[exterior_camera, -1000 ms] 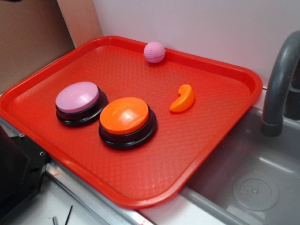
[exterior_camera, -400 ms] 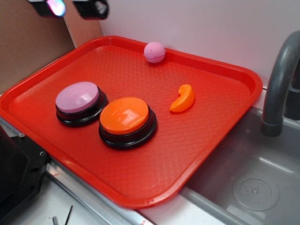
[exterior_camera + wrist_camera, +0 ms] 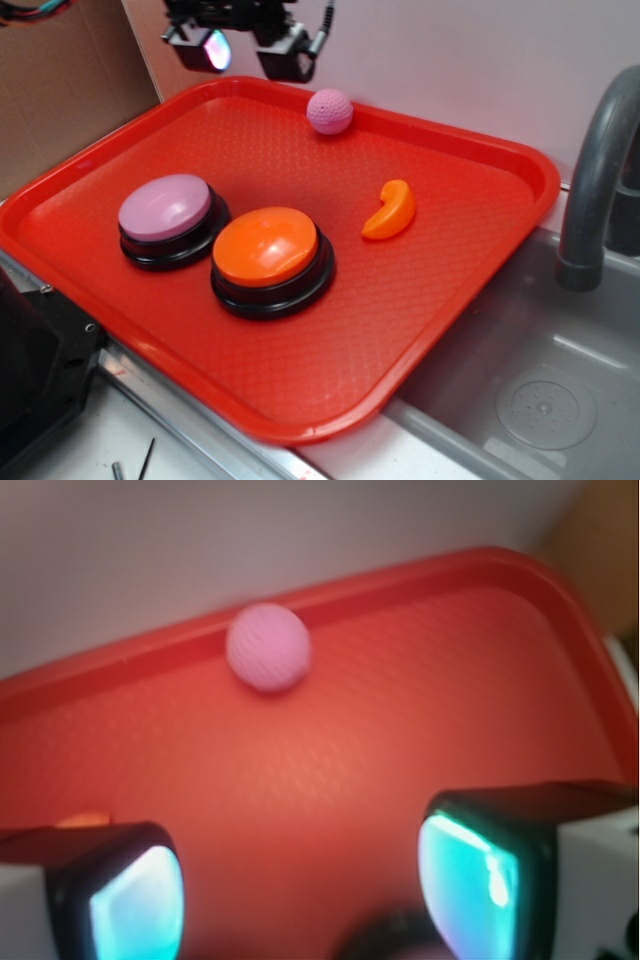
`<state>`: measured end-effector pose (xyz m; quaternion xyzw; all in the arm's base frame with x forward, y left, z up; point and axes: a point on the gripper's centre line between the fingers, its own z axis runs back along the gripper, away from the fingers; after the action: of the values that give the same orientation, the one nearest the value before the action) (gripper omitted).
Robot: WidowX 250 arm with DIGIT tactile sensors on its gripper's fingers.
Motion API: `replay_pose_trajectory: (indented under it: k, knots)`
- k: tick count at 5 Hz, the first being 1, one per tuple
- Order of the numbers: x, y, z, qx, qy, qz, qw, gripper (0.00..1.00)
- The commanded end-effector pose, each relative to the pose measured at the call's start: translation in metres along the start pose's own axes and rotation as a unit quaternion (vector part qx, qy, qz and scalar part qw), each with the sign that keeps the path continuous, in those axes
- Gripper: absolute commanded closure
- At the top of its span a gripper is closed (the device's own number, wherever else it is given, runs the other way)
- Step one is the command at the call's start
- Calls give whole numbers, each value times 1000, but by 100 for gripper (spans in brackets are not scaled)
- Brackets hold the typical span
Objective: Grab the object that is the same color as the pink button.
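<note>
Gripper (image 3: pixel 250 50) hangs above the red tray's (image 3: pixel 480 250) far-left corner, jaws spread wide, nothing between them. Small pink dimpled ball (image 3: pixel 329 111) sits against the tray's far rim, just right of the gripper, untouched; in the wrist view it (image 3: pixel 267 647) lies ahead between the fingers. Pink button (image 3: pixel 166 208) near left, orange button (image 3: pixel 266 247) just beside it, orange crescent piece (image 3: pixel 391 211) to the right.

We take the red tray (image 3: pixel 480 165) as our landmark. On it we see an orange-topped button (image 3: pixel 267 250) with a black base near the middle, and an orange crescent piece (image 3: pixel 391 211) toward its right side. Off its right edge we find a grey sink (image 3: pixel 540 400) and a grey faucet (image 3: pixel 597 180).
</note>
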<state>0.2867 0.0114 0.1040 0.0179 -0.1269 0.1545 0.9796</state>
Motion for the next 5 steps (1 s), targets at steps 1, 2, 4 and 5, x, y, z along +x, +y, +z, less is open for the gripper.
replay_pose_trajectory:
  k: [1, 2, 4, 5]
  knots:
    - [58, -3, -37, 27, -43, -17, 999, 0]
    - [66, 1, -58, 35, -38, -11, 999, 0]
    - [70, 6, -86, 39, -33, -28, 998, 0]
    - [68, 8, -85, 38, -35, -6, 999, 100]
